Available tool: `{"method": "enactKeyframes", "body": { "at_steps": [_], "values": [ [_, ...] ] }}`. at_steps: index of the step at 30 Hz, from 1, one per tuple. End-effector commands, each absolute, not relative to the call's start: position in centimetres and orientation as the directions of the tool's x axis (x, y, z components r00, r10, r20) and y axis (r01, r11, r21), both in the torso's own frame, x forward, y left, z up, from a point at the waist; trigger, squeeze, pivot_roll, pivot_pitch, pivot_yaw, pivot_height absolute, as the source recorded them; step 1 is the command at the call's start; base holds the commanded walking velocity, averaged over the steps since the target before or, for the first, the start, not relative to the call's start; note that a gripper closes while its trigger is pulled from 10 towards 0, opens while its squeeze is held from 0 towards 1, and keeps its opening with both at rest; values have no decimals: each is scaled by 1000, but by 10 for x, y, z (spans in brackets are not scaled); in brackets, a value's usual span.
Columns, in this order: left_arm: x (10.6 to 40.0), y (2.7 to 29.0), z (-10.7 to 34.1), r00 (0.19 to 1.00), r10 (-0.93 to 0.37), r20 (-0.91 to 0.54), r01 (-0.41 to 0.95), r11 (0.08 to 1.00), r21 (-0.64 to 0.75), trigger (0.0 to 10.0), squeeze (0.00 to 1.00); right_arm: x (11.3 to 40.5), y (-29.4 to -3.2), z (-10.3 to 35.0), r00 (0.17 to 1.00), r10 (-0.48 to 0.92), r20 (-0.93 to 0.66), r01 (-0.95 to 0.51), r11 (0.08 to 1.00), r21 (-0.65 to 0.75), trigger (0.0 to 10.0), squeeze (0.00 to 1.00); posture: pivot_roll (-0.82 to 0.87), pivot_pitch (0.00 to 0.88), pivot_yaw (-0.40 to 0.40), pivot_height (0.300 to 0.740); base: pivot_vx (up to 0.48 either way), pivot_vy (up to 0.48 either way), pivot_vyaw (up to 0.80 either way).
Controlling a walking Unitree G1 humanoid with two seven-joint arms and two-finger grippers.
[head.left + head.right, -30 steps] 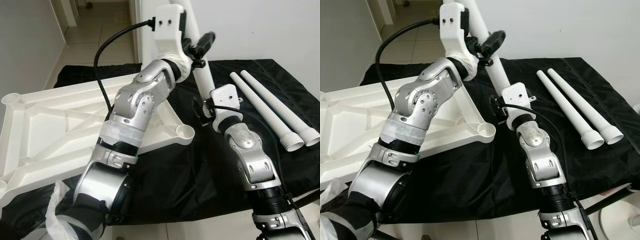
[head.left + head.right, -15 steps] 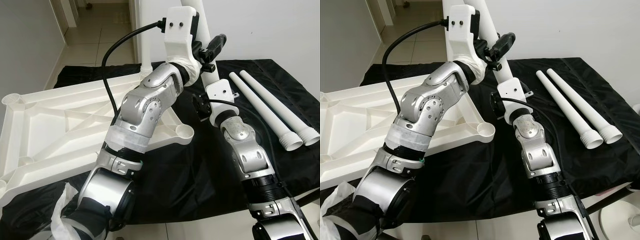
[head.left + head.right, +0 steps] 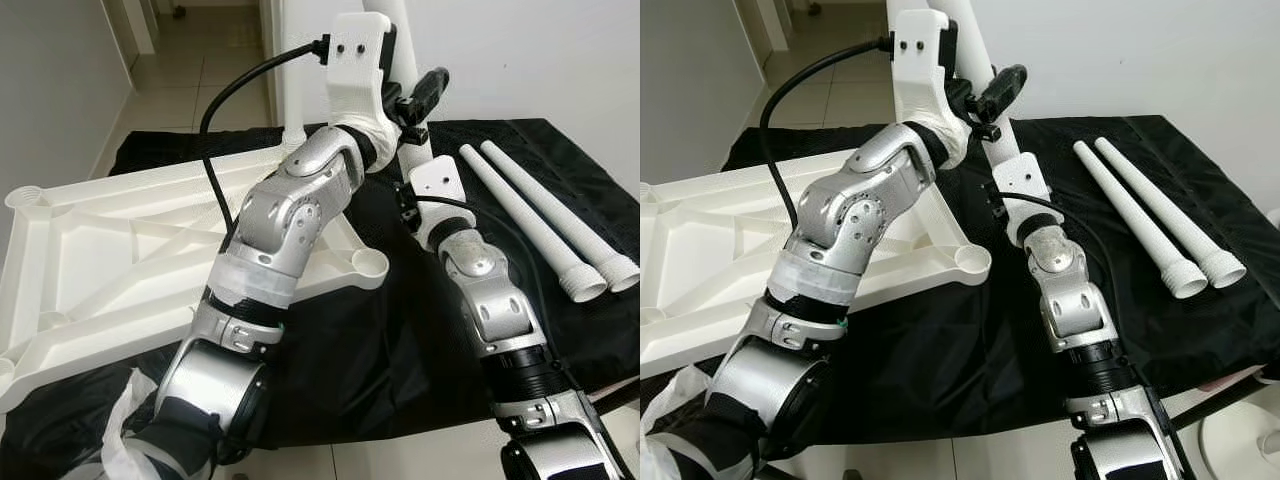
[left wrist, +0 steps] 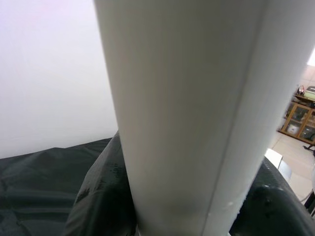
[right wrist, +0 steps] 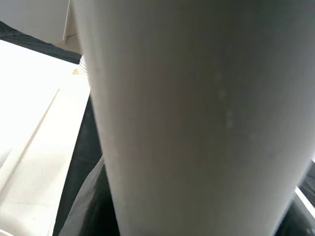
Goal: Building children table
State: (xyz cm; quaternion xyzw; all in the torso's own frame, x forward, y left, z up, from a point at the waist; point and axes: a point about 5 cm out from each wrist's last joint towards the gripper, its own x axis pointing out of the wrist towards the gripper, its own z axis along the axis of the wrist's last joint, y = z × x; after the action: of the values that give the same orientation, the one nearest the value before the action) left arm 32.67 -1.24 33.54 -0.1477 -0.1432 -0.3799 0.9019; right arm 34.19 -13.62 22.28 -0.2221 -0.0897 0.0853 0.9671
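Leg in both claws, raised beside the upturned tabletop

White table leg [image 3: 412, 150] stands tilted above the black-draped worktop [image 3: 380, 330]; left claw [image 3: 420, 95] is clamped round its upper part, right claw [image 3: 405, 200] lower down. Tabletop [image 3: 90, 260] lies underside up just beside; two spare legs [image 3: 545, 215] rest apart. Best to steady the leg upright, align its threaded end squarely over a corner socket [image 3: 368, 265].
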Motion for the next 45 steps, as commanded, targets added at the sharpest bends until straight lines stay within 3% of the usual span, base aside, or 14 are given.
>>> {"method": "enactKeyframes", "body": {
  "at_steps": [1, 7, 8, 9, 10, 18, 26, 27, 45],
  "values": [
    [320, -18, 339, 642, -665, 382, 750, 649, -130, 10000, 0, 341, -133, 216, 968, 227, 103, -161, 883, -440, 0, 0, -82, 0, 14, 740, 0, 0, 0],
    [319, -19, 339, 636, -671, 380, 752, 650, -110, 10000, 0, 341, -133, 215, 968, 230, 99, -166, 887, -432, 0, 0, -82, 0, 18, 740, 0, 0, 0],
    [319, -19, 339, 637, -670, 383, 752, 650, -113, 10000, 24, 342, -133, 216, 971, 214, 104, -155, 900, -407, 10000, 0, -81, 0, 17, 740, 0, 0, 0],
    [319, -19, 339, 637, -670, 383, 752, 650, -113, 10000, 24, 342, -133, 216, 971, 214, 104, -155, 900, -407, 10000, 0, -81, 0, 17, 740, 0, 0, 0],
    [319, -19, 339, 636, -668, 386, 752, 649, -117, 10000, 1000, 343, -134, 216, 975, 191, 111, -136, 915, -380, 10000, 0, -80, 0, 18, 740, 0, 0, 0],
    [318, -20, 339, 619, -678, 397, 766, 632, -117, 10000, 1000, 345, -136, 215, 988, 118, 101, -91, 966, -242, 10000, 0, -79, 0, 20, 740, 0, 0, 0],
    [321, -15, 334, 652, -656, 380, 738, 664, -120, 10000, 1000, 347, -140, 215, 993, 49, 105, -31, 986, -162, 10000, 0, -82, 0, 21, 740, 0, 0, 0],
    [322, -13, 332, 660, -651, 376, 731, 672, -120, 10000, 0, 347, -142, 214, 994, 32, 104, -18, 991, -134, 10000, 0, -82, 1, 21, 740, 0, 0, 0],
    [339, 23, 301, 792, -494, 358, 557, 825, -94, 10000, 0, 336, -164, 213, 969, -56, 243, 58, 998, -3, 10000, 0, -71, 13, 12, 740, 0, 0, 0]
  ]
}}
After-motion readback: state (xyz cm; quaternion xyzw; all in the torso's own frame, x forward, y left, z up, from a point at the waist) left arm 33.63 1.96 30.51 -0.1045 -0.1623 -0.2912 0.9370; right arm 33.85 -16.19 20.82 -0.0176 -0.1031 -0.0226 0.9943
